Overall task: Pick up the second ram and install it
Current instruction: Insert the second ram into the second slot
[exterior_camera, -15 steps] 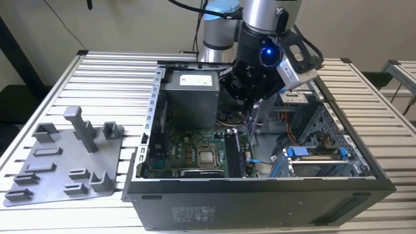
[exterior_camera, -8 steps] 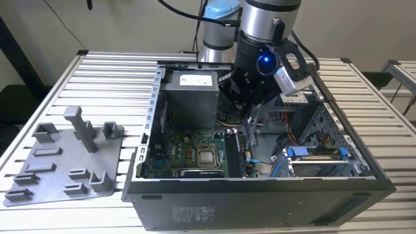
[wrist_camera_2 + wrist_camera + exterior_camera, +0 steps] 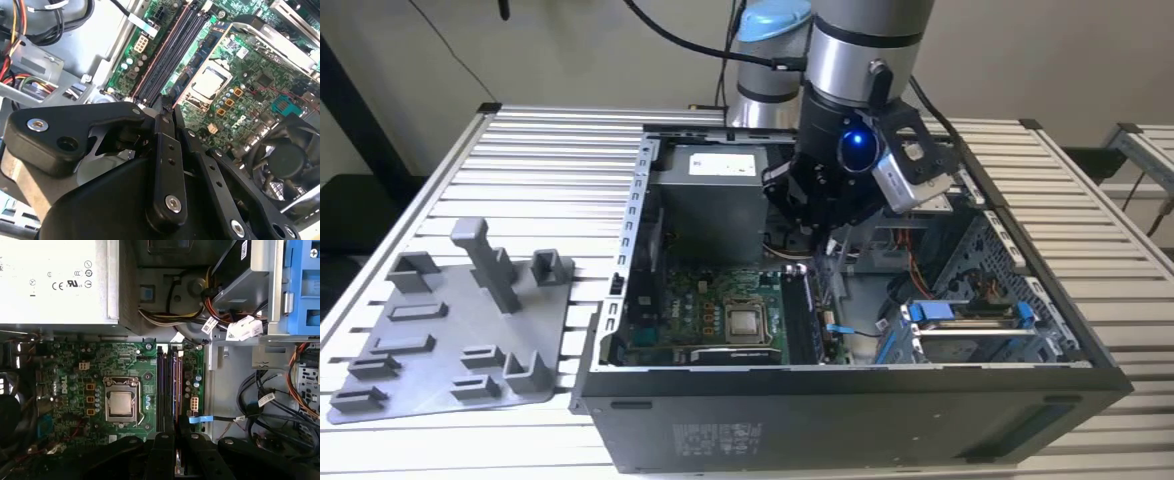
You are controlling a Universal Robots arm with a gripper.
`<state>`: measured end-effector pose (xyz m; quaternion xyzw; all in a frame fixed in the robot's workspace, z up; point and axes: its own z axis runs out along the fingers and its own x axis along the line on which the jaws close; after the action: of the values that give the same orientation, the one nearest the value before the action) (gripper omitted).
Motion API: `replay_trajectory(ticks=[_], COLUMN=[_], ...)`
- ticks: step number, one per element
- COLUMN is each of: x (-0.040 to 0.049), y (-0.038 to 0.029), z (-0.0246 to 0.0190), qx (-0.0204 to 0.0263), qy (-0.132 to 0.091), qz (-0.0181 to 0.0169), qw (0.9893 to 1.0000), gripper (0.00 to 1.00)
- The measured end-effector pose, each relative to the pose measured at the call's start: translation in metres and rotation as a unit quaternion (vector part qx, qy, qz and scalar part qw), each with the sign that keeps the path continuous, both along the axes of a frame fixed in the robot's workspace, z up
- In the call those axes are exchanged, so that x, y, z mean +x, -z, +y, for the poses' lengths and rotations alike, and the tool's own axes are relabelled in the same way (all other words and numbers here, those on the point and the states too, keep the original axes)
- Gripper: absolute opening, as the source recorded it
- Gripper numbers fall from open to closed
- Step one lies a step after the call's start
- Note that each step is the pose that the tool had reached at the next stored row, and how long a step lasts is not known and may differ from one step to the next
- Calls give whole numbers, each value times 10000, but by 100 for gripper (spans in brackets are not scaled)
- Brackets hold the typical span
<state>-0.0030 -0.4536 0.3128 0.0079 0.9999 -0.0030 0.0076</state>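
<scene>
My gripper (image 3: 831, 235) hangs inside the open computer case (image 3: 854, 400), low over the motherboard (image 3: 707, 300). In the first wrist view its black fingers (image 3: 162, 445) stand close together, shut on a thin dark strip seen edge-on: the second ram (image 3: 176, 460). That strip lies in line with the long black memory slots (image 3: 162, 390) beside the processor socket (image 3: 120, 402). In the second wrist view my gripper (image 3: 165, 107) points at the near end of the same slots (image 3: 167, 55). The fingers hide little of the ram.
A power supply (image 3: 50, 280) fills the case's far end, with cable bundles (image 3: 260, 400) and a blue drive cage (image 3: 961, 315) toward the exterior view's right. A cooling fan (image 3: 285, 160) sits near the board. A grey parts fixture (image 3: 454, 330) lies on the slatted table.
</scene>
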Motion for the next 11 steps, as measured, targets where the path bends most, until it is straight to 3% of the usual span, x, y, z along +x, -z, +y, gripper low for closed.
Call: replay_trajectory(ticks=[11], x=[-38], y=[200], z=[-13], qx=[0], qy=[0], qz=[0], qw=[10000], gripper=[15])
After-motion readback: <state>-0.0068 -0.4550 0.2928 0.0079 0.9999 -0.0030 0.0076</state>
